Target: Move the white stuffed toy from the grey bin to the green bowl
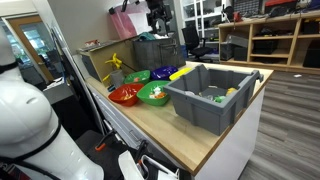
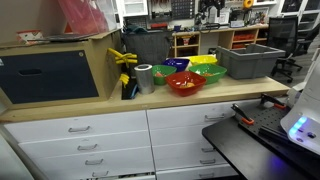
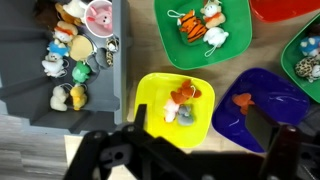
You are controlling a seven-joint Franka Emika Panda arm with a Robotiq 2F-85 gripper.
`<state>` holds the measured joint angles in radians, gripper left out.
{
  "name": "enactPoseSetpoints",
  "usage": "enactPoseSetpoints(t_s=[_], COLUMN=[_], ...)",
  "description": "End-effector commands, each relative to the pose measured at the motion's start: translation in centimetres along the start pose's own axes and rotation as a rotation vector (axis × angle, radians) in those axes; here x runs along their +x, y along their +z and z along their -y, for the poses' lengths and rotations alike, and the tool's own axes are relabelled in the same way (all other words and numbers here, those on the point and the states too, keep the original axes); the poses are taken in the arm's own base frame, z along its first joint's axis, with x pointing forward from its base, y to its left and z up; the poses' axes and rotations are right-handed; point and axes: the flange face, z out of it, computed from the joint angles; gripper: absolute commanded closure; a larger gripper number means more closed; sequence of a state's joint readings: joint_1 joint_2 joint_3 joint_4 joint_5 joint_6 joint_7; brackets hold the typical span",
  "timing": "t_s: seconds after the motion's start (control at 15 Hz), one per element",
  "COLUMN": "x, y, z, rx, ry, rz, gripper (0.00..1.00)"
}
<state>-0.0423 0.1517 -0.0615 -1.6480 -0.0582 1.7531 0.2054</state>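
The gripper point(image 3: 190, 160) hangs spread apart and empty over the yellow bowl point(image 3: 150, 105), the white stuffed toy point(image 3: 80, 47) lying in the grey bin point(image 3: 25, 100) at the worktop's point(image 1: 150, 125) end, beside the green bowl point(image 3: 175, 55).

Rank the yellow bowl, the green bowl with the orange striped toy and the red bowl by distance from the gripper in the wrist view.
1. the yellow bowl, just ahead of the gripper
2. the green bowl, farther up, centre top
3. the red bowl, top right corner
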Motion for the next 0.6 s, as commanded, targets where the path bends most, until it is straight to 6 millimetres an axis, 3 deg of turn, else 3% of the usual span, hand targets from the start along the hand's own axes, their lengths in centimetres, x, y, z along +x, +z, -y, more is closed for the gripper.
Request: enactPoseSetpoints(t_s=[0.0,0.4,0.53], x=[-0.5,-1.5,-0.9], y=[-2.1,-3.6,-2.8], z=[0.6,1.4,1.1], rx=[0.002,0.011,0.002], ry=[0.012,0.004,-0.017], rz=[0.036,0.025,0.016], gripper=[0.00,0.00,0.00])
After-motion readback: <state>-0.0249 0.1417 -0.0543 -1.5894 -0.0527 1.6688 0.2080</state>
